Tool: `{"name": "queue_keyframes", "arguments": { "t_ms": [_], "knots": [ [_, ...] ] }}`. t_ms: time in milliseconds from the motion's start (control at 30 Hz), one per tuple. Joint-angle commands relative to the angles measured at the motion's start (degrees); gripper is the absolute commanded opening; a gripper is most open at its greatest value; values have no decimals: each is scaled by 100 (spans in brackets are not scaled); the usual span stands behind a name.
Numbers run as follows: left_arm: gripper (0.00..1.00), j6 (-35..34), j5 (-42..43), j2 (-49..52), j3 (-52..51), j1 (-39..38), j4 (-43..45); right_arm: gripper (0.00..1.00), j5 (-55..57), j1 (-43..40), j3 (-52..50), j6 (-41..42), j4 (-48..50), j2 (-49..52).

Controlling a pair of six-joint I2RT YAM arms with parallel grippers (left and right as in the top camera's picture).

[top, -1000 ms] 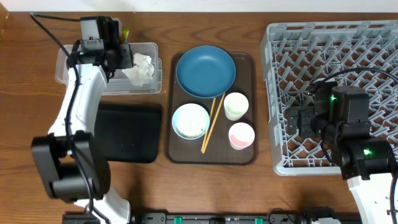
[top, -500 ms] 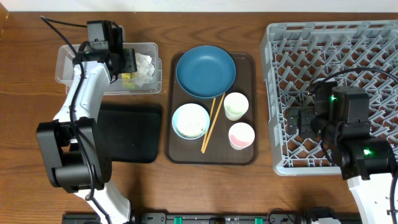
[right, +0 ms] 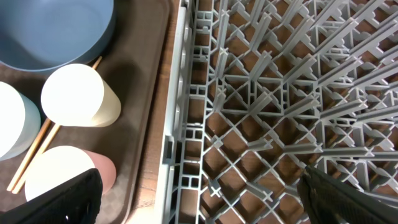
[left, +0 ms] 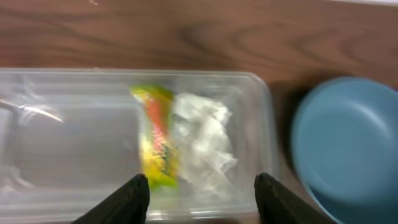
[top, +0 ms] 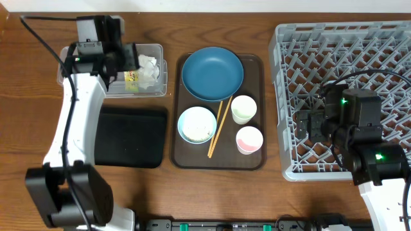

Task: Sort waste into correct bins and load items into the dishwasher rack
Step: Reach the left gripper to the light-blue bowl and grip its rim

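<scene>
Robotics lab bench: wooden table [top: 19, 128], dishwasher rack [top: 340, 27], robot arms [top: 78, 115].

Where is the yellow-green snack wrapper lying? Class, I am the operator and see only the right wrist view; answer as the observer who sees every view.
Observer: The yellow-green snack wrapper lies inside the clear rectangular plastic tub, beside the crumpled white tissue paper.
Operator: Does the left gripper hold it?
Observer: No; it hangs open above the tub, holding nothing.
Operator: And the shallow black rectangular tray?
Observer: It lies beside the tub, on the robot's side.
</scene>
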Motion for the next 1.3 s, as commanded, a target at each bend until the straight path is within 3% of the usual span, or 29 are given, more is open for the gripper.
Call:
{"name": "queue_keyframes", "arguments": {
  "t_ms": [0,167,433,700,933,1267],
  "knots": [
    [58,-184,382,-92,-4,-323,-442,99,-2,42,116,61,13,-57],
    [71,-332,382,-109,-4,-699,-1574,99,-2,42,116,61,9,-57],
    [72,-911,382,-111,-7,-1147,-2680,99,0,42,116,61,13,-57],
    [72,-964,374,-63,-142,-2151,-2164,99,-4,44,116,61,11,-57],
    [68,-1685,-146,363,-306,-2955,-1720,99,-4,44,116,61,9,-57],
    [62,-1685,-149,1252,-306,-3633,-1318,99,-2,44,116,61,-9,-57]
  ]
}}
